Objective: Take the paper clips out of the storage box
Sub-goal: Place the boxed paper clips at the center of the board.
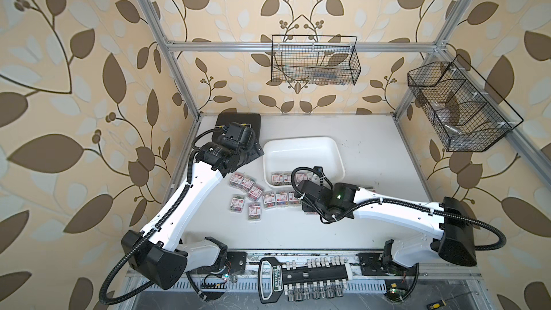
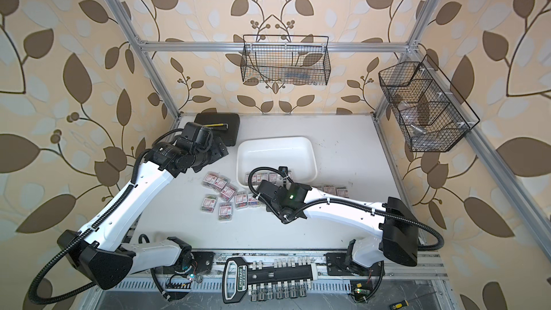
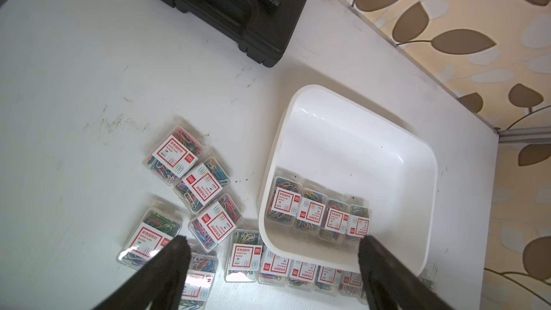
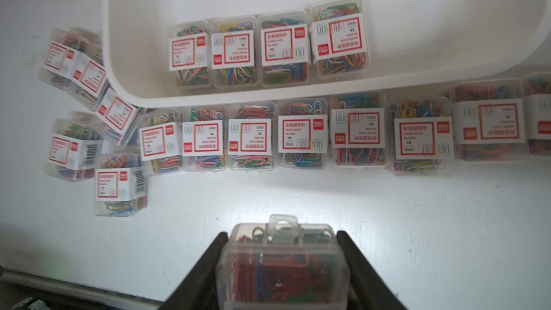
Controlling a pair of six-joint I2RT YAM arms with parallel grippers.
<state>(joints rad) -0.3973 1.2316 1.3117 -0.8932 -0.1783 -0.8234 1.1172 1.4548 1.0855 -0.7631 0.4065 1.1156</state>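
At 9 o'clock of the storage box (image 1: 301,153), the left gripper (image 3: 272,243) hangs with its jaws spread wide and nothing between them. It is near the closed black hard case (image 3: 232,4), whose contents cannot be told. At 8 o'clock of the box a loose cluster of paper clips (image 1: 247,185) in clear boxes lies on the white table (image 1: 372,150). A row of paper clips (image 4: 304,132) runs just beside the box's near wall at 6 o'clock. Inside the storage box lie only four boxes of paper clips (image 4: 268,49), side by side against that near wall, and the rest is bare. Further right, the right gripper (image 4: 281,235) is clamped on one clear box of clips (image 4: 283,266), over bare table at 6 o'clock of the row. This looks like a set-down: lower the box flat, clear of the row so nothing is nudged, and part the jaws only once its base rests. A black wire basket (image 1: 343,67) hangs at 12 o'clock and a second wire basket (image 1: 477,132) at 2 o'clock, and their contents are too faint to name.
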